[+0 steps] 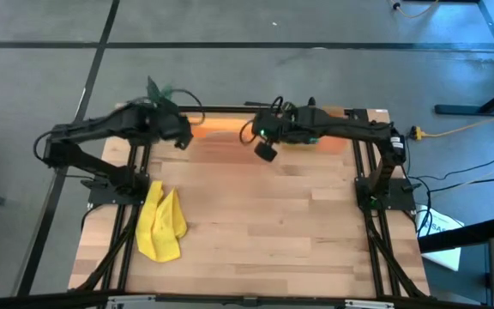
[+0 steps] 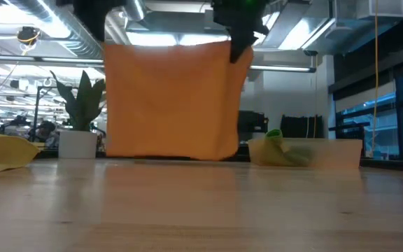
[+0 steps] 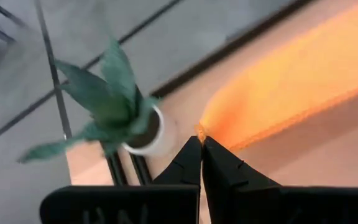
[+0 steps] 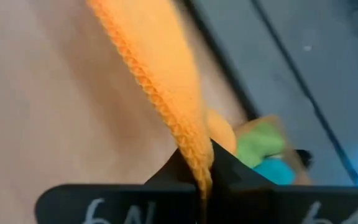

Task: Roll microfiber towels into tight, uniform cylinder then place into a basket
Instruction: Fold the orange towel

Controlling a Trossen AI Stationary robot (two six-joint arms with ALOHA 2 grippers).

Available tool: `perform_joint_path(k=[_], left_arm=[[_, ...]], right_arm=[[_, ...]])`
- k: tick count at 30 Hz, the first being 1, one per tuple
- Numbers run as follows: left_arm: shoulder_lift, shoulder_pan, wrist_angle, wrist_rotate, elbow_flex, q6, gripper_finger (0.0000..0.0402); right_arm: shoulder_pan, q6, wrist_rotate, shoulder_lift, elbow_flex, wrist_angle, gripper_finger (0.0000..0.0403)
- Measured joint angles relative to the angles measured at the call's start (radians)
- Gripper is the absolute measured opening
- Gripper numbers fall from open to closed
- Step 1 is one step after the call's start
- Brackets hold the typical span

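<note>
While two hands (image 2: 231, 43) lift one orange towel (image 2: 170, 101)

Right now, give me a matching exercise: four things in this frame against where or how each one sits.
Things:
1. orange towel
2. yellow towel
3. green towel
4. potted plant

States:
A. lying crumpled on the table's near left part
B. inside the basket
C. hanging spread between the left gripper and right gripper
D. standing at the table's far left edge

Pairs: 1-C, 2-A, 3-B, 4-D
</note>
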Motion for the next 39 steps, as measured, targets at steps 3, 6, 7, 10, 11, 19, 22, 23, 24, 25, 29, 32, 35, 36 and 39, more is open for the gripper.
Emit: perform_joint_path(k=[3,6,7,10,11,19,22,23,24,25,29,32,35,36,39], left_arm=[[0.0,-0.049,0.035,0.037,-0.106,-0.06,0.0],[0.0,-0.11,0.067,0.103,-0.196,-0.116,0.0],[0.0,-0.132,0.079,0.131,-0.222,-0.134,0.0],[0.001,-0.204,0.092,0.221,-0.284,-0.197,0.0],[0.0,-0.229,0.093,0.25,-0.299,-0.22,0.0],[0.0,-0.444,0.118,0.397,-0.329,-0.388,0.0],[0.001,-0.507,0.159,0.441,-0.329,-0.436,0.0],[0.004,-0.527,0.176,0.451,-0.329,-0.449,0.0],[0.011,-0.545,0.187,0.458,-0.329,-0.462,0.0],[0.02,-0.564,0.204,0.465,-0.329,-0.473,0.0],[0.073,-0.624,0.237,0.524,-0.329,-0.502,0.0],[0.123,-0.661,0.255,0.556,-0.329,-0.526,0.0],[0.176,-0.683,0.278,0.592,-0.329,-0.526,0.0],[0.19,-0.687,0.288,0.594,-0.329,-0.526,0.0],[0.22,-0.688,0.284,0.578,-0.329,-0.526,0.0]], right_arm=[[0.046,0.021,-0.049,0.001,-0.066,-0.003,0.0004],[0.095,0.061,-0.076,0.001,-0.142,-0.002,0.0004],[0.11,0.083,-0.085,0.001,-0.167,-0.002,0.0004],[0.158,0.153,-0.125,0.001,-0.233,0.001,0.0004],[0.175,0.177,-0.142,0.001,-0.252,0.002,0.0004],[0.301,0.26,-0.289,0.001,-0.362,0.048,0.0004],[0.338,0.278,-0.346,0.001,-0.393,0.086,0.0004],[0.35,0.289,-0.356,0.001,-0.403,0.103,0.0004],[0.36,0.294,-0.366,0.001,-0.414,0.122,0.0004],[0.37,0.302,-0.381,0.001,-0.423,0.133,0.0004],[0.401,0.341,-0.421,0.001,-0.447,0.172,0.0004],[0.419,0.346,-0.45,0.001,-0.456,0.185,0.0004],[0.433,0.35,-0.465,0.001,-0.458,0.196,0.0004],[0.437,0.353,-0.465,0.001,-0.458,0.195,0.0004],[0.439,0.353,-0.463,0.001,-0.458,0.195,0.0004]])
